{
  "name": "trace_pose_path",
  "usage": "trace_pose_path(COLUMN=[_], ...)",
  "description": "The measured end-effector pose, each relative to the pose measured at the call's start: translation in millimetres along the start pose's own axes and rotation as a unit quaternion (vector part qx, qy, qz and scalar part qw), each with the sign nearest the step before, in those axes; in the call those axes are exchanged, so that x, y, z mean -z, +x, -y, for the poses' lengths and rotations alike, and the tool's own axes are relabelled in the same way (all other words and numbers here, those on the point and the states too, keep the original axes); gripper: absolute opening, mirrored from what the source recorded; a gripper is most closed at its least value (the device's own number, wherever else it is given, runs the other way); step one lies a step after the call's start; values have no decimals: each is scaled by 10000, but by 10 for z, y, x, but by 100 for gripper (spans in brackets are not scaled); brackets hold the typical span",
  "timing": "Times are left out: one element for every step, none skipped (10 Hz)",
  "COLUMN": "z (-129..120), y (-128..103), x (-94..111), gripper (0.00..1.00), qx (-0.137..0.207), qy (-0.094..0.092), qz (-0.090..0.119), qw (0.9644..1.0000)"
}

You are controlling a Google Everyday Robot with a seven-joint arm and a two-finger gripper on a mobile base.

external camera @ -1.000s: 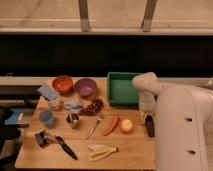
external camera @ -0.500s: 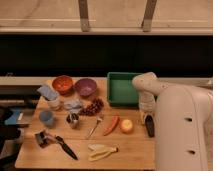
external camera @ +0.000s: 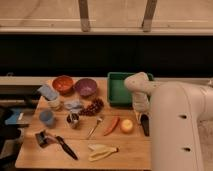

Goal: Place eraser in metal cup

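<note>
The eraser is a flat black bar moving with my gripper over the wooden table near its right edge, just right of a yellow-orange fruit. My gripper hangs from the white arm at the eraser's far end, fingers shut; whether it touches the eraser is unclear. The metal cup stands upright far to the left, past the red pepper and a spoon. The arm's bulky white body covers the table's right side.
A green tray sits behind the gripper. An orange bowl, a purple bowl, grapes, a blue cup, a white cup, a black-handled brush and a banana fill the left and front.
</note>
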Motion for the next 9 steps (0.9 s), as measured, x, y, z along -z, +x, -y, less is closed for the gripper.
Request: trace_pose_path(z=[-6,1,3,5,9,12,16,18,22], y=[1,3,5,6,6,7,8,9,10], x=[-3,-4,-7,-8,-9,-10,-12,-13,-14], gripper=[0,0,0,0,0,0,0,0,0], qx=[7,2,3,4,3,0,0,-2,-5], qy=[3,2,4,7,10,9,15,14,16], qz=[-4,-4,-5,-5,-5,-5,-6,-6,-7], qw=[10000,10000,10000,10000,10000,10000,10000,10000,10000])
